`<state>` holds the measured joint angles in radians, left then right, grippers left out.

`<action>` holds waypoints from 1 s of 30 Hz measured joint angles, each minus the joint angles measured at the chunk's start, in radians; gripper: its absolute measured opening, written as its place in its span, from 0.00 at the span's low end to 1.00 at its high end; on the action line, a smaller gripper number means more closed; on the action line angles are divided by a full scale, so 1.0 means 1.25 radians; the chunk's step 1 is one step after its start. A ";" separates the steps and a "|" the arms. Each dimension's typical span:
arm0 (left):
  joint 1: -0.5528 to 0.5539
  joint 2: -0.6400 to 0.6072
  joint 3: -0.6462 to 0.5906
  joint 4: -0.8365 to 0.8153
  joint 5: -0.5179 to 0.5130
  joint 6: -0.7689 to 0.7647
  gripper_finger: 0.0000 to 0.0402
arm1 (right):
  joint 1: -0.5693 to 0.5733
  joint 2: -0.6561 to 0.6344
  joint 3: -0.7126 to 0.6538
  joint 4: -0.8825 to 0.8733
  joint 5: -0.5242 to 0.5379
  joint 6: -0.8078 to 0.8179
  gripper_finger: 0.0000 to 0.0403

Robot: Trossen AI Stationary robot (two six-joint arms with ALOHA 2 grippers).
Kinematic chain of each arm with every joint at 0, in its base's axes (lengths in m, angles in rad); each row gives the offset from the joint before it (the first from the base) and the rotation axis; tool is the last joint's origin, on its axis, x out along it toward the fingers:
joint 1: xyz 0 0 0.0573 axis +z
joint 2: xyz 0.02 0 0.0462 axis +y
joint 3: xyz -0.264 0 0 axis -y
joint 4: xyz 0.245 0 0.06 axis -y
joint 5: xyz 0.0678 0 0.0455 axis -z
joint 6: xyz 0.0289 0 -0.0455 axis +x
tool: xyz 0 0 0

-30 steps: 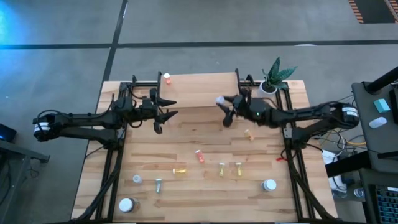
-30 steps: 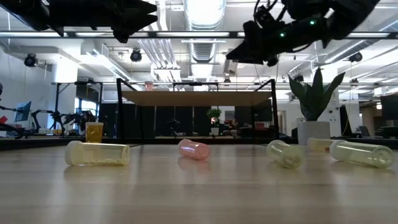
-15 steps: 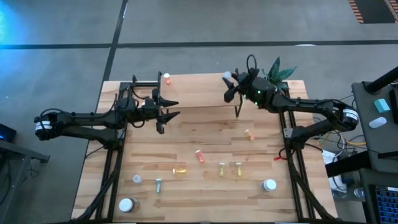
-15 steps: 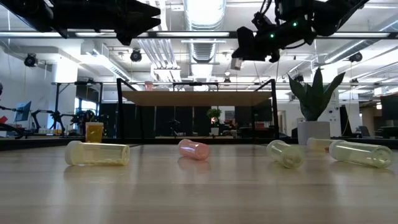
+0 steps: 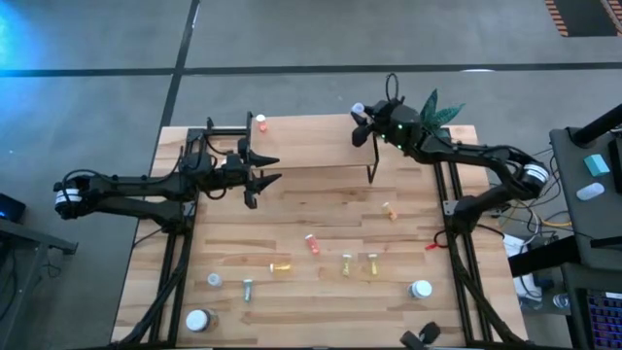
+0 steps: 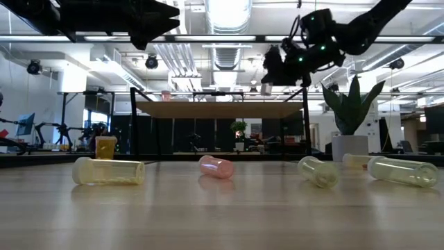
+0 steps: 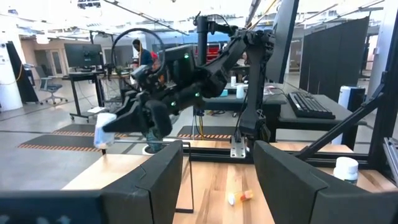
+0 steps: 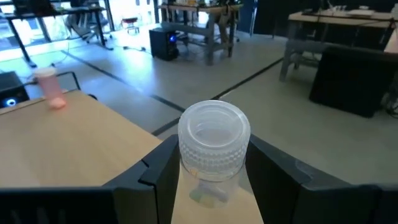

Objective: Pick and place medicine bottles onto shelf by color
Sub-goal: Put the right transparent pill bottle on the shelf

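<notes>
Concrete floor around a wood-plank table, open lab behind it.

High view: right gripper sat over the right end of the shelf, white-capped clear bottle between its fingers. Left gripper waited just off the shelf's near-left edge, fingers apart, nothing in them. A red-orange bottle stood on the shelf's far-left part, well to the left of the right gripper. Loose bottles lay on the table well below both grippers (most on their sides).

Low view: right gripper hung above the shelf at its right end, bottle poking out below the fingers, clear of the board. A pink bottle and pale ones lay on their sides on the table.

Left wrist view: own fingers stood parted with only air between. Across the table the right gripper carried the bottle, cap end up.

Right wrist view: fingers closed partway on the bottle's body, ribbed white cap facing the camera, long axis roughly upright. Shelf surface lay directly beneath; red-orange bottle upright at the far corner.

Judgement: placing step. The bottle was already about upright, cap up, so it needs only lowering onto the board below. A clear one belongs away from the red-orange one. The right arm is the only arm placed for this.
</notes>
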<state>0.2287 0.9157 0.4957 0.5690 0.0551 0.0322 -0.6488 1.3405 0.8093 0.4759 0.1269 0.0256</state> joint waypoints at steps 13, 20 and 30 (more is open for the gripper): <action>0.000 0.000 -0.001 -0.001 -0.005 0.001 0.45 | 0.000 0.176 0.184 -0.162 -0.018 0.000 0.39; 0.000 0.000 -0.004 -0.001 -0.005 0.001 0.45 | 0.000 0.139 0.165 -0.164 -0.018 -0.002 0.37; 0.000 0.000 -0.003 -0.001 -0.006 0.001 0.45 | 0.000 0.049 0.086 -0.165 0.004 0.000 0.39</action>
<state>0.2283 0.9157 0.4915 0.5678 0.0471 0.0338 -0.6487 1.4014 0.9165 0.2690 0.1314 0.0257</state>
